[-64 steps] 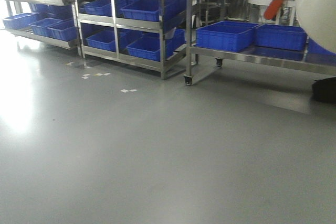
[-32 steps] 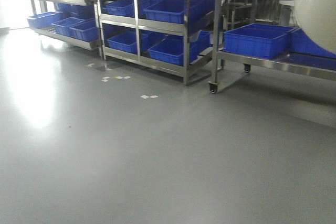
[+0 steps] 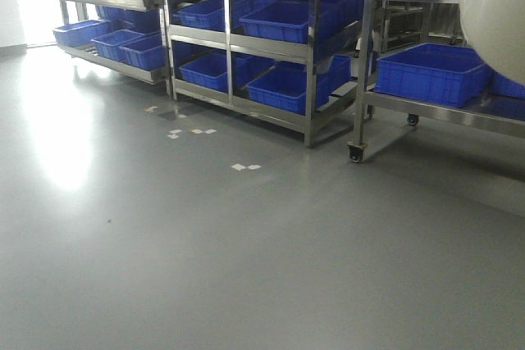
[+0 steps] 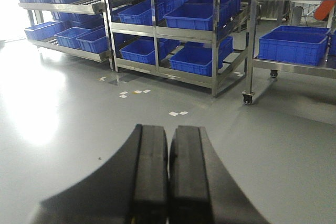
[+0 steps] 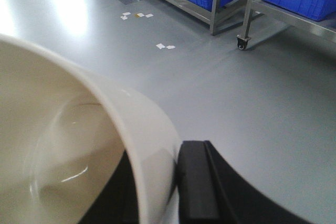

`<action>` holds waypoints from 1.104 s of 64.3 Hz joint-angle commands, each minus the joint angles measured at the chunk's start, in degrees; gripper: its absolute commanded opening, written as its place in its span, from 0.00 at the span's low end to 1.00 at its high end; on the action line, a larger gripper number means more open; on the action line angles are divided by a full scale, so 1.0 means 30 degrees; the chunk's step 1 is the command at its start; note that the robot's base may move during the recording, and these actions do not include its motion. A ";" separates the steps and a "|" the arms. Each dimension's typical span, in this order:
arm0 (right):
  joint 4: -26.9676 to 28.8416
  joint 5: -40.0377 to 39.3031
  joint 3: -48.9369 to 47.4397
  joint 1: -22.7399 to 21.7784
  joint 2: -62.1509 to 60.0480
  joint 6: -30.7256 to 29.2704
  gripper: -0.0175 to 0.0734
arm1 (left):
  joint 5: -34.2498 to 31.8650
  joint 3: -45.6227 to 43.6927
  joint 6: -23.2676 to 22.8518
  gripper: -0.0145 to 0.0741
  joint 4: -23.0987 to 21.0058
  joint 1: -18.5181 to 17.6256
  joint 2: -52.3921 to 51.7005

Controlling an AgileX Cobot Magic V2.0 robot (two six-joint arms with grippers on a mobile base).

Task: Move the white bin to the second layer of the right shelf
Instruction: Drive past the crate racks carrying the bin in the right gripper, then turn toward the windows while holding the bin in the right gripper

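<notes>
Glossy grey floor (image 3: 246,268), steel racks (image 3: 310,79), blue crates (image 3: 283,22)

Bin (image 3: 493,7), apparently, right of crate racks (image 3: 310,79)

Left tool (image 4: 168,129) pressed closed, empty; right tool (image 5: 160,161) clamps white bin (image 5: 68,124) rim.

In the front view the whole room has slid to the right and a little down. The middle rack (image 3: 238,38), before left of centre, now stands at centre. The caster (image 3: 355,153) right of the rack and the white floor marks (image 3: 246,167) in front of the rack have shifted with it. The crate (image 3: 431,75) right of the rack now reaches the outline of the bin (image 3: 496,22); earlier a second crate showed whole between them. Left of the rack, a white wall strip (image 3: 10,2) has come in. The orange thing and the black thing far right of the rack are gone from view.
</notes>
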 commanded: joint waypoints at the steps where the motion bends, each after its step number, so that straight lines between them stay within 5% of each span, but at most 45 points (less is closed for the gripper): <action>1: 0.0020 -0.1983 -0.0635 -0.0096 0.0093 -0.0002 0.25 | -0.1617 0.0702 -0.0067 0.26 -0.0105 -0.0138 -0.0267; 71: 0.0020 -0.1983 -0.0635 -0.0096 0.0093 -0.0002 0.25 | -0.1617 0.0702 -0.0067 0.26 -0.0105 -0.0138 -0.0267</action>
